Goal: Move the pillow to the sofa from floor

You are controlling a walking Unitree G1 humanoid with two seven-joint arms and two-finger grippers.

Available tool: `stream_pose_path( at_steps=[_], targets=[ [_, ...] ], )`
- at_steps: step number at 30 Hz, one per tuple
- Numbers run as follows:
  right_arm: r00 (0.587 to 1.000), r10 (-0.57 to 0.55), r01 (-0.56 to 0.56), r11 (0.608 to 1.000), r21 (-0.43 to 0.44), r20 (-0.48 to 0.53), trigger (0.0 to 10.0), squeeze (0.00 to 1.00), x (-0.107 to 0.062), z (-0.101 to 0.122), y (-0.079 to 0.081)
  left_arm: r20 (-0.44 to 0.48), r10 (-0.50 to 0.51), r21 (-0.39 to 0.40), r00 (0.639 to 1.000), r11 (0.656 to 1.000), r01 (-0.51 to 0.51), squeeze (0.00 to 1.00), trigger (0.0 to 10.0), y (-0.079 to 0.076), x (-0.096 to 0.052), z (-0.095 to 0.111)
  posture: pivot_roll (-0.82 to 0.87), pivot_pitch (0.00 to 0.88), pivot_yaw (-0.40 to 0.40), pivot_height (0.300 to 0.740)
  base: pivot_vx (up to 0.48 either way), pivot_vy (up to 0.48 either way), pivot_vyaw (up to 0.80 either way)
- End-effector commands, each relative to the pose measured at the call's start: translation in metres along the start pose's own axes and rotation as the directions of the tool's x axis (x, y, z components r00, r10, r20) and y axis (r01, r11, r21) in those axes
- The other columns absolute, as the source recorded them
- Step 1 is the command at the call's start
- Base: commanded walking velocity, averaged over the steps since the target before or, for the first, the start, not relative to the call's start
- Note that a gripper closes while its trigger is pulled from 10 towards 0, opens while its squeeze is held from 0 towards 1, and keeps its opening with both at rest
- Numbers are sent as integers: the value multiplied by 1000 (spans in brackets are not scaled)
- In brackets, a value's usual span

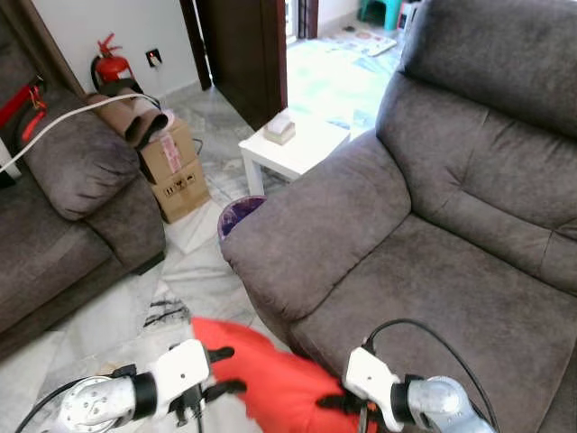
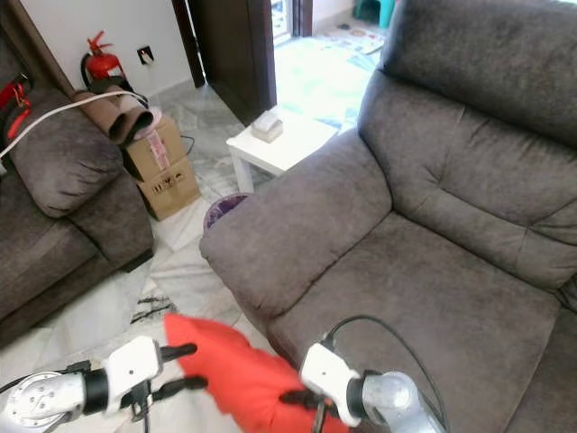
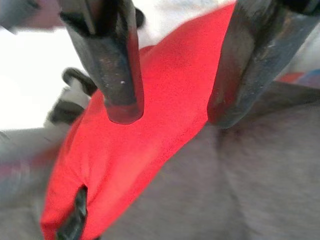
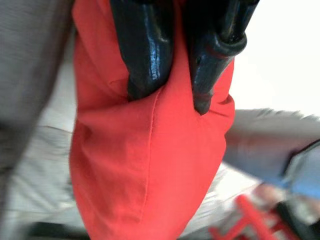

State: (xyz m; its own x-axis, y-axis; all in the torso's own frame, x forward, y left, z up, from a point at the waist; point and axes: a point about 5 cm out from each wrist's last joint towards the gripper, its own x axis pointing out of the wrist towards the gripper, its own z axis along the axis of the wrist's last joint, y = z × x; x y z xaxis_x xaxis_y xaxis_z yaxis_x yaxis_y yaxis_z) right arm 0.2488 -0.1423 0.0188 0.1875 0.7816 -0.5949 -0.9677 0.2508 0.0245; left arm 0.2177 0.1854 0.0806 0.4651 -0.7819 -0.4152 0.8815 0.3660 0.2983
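Observation:
A red pillow (image 1: 279,379) hangs low between my two grippers, just in front of the grey sofa's seat (image 1: 469,298) and beside its armrest (image 1: 315,225). My left gripper (image 1: 225,371) is open, its two fingers spread against the pillow's left edge. In the left wrist view the red fabric (image 3: 145,135) lies between and beyond the fingers (image 3: 120,75). My right gripper (image 1: 347,403) is shut on the pillow's right side. The right wrist view has both fingers (image 4: 145,55) pinching a fold of the pillow (image 4: 145,165).
A white side table (image 1: 293,144) with a small box stands beyond the armrest, and a purple bin (image 1: 236,215) sits beside it. A second grey sofa (image 1: 72,207) and a cardboard box (image 1: 176,171) are at the left. Marble floor (image 1: 189,271) lies between the sofas.

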Motion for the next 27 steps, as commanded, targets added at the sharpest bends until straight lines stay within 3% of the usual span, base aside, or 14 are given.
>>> stream_pose_path(
  at_steps=[1,6,16,17,18,19,27],
  targets=[
    [996,84,-80,991,-105,32,10000,0,6,16,7,-24,-78,-3,997,997,78,1000,10000,-11,-1,-7,92,107,51,740,0,0,0],
    [992,124,-119,986,-117,40,10000,0,2,22,11,-72,-160,3,984,987,161,1000,10000,-15,-2,-15,89,113,47,740,0,0,0],
    [991,114,-100,980,-173,72,10000,0,-7,38,11,-66,-127,72,990,989,132,1000,10000,-7,8,-18,75,146,46,740,0,0,0],
    [990,120,-105,978,-180,78,10000,0,-7,42,12,-59,-129,69,990,989,133,694,10000,-7,10,-17,76,152,46,740,0,0,0],
    [989,125,-108,977,-185,82,10000,0,-7,44,12,-54,-131,65,990,989,135,694,10000,-6,11,-17,76,152,46,740,0,0,0],
    [987,130,-109,974,-199,92,10000,0,-7,50,13,-45,-136,78,990,987,139,0,10000,-5,13,-16,71,155,47,740,0,0,0],
    [986,122,-90,964,-251,116,10000,0,-12,66,12,-48,-177,75,983,981,180,0,10000,-7,16,-20,65,159,39,740,0,0,0]
  ],
)
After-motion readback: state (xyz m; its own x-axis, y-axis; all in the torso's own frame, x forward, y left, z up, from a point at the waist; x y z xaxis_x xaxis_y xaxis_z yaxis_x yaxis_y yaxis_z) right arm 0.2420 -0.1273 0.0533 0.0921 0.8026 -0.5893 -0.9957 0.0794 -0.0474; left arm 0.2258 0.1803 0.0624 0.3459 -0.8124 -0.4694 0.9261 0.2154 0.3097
